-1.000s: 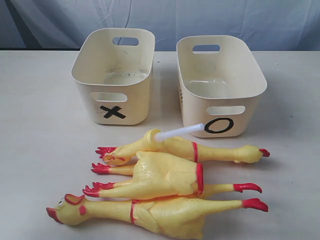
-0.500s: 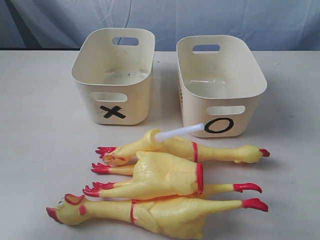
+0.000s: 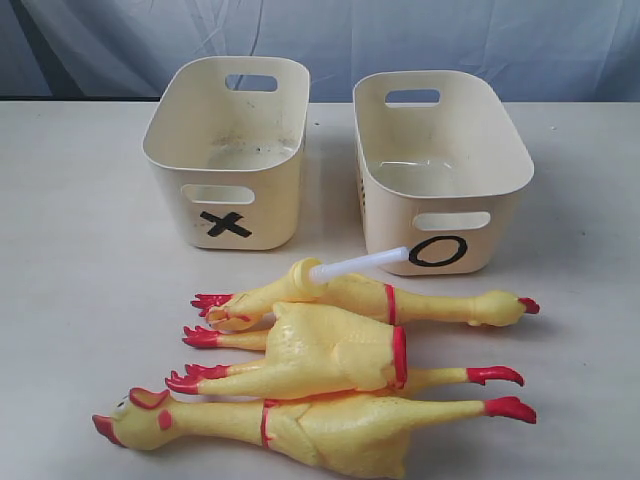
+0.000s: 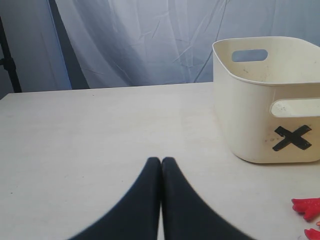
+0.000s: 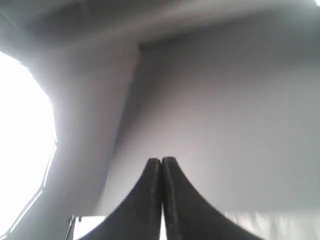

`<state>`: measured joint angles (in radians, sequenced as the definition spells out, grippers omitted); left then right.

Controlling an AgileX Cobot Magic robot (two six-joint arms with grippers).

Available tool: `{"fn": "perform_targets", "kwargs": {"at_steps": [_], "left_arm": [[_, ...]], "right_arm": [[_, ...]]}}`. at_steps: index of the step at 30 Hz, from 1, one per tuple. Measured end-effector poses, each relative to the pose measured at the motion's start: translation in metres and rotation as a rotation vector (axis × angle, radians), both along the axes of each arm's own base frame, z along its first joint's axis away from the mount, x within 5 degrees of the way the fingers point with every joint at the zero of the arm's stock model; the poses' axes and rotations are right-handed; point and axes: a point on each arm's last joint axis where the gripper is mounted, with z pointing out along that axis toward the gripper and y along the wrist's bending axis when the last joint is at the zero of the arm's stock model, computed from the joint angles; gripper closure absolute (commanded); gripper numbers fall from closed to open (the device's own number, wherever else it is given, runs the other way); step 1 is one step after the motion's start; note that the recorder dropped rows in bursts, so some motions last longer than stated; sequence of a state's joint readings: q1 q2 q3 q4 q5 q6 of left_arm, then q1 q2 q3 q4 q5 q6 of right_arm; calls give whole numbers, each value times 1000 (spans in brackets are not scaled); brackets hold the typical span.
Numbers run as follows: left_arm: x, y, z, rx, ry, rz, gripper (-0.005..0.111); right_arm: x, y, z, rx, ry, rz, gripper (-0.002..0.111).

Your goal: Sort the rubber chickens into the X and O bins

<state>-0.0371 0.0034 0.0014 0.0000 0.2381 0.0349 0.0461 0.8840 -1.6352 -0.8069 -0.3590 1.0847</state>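
Observation:
Three yellow rubber chickens lie piled at the table's front. The rear chicken (image 3: 400, 298) carries a white squeaker tube (image 3: 358, 263); a middle chicken (image 3: 320, 350) lies across the front chicken (image 3: 330, 425). Behind them stand the cream X bin (image 3: 228, 150) and, to its right, the O bin (image 3: 440, 165), both with nothing inside. Neither gripper shows in the exterior view. My left gripper (image 4: 161, 161) is shut with nothing in it, low over bare table beside the X bin (image 4: 270, 100); red chicken feet (image 4: 306, 206) peek in at the frame edge. My right gripper (image 5: 161, 160) is shut, pointing at a grey backdrop.
The pale table (image 3: 70, 250) stretches bare to the left of the bins and chickens. A blue-grey curtain (image 3: 400, 40) hangs behind the table. A dark stand (image 4: 7, 60) rises at the curtain's edge in the left wrist view.

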Motion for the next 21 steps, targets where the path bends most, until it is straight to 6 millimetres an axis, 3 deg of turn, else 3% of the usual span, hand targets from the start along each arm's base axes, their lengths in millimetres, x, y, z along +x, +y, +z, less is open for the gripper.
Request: {"fn": "perform_targets", "kwargs": {"at_steps": [4,10,17,21], "left_arm": [[0,0,0,0,0,0,107],[0,0,0,0,0,0,107],[0,0,0,0,0,0,107],[0,0,0,0,0,0,107]], "right_arm": [[58,0,-12,90,326,58,109],[82,35,-33,-255,449,251,109],[147,76,-96,-722,674,633,109],[171,81,-124,-722,823,759,109]]}}
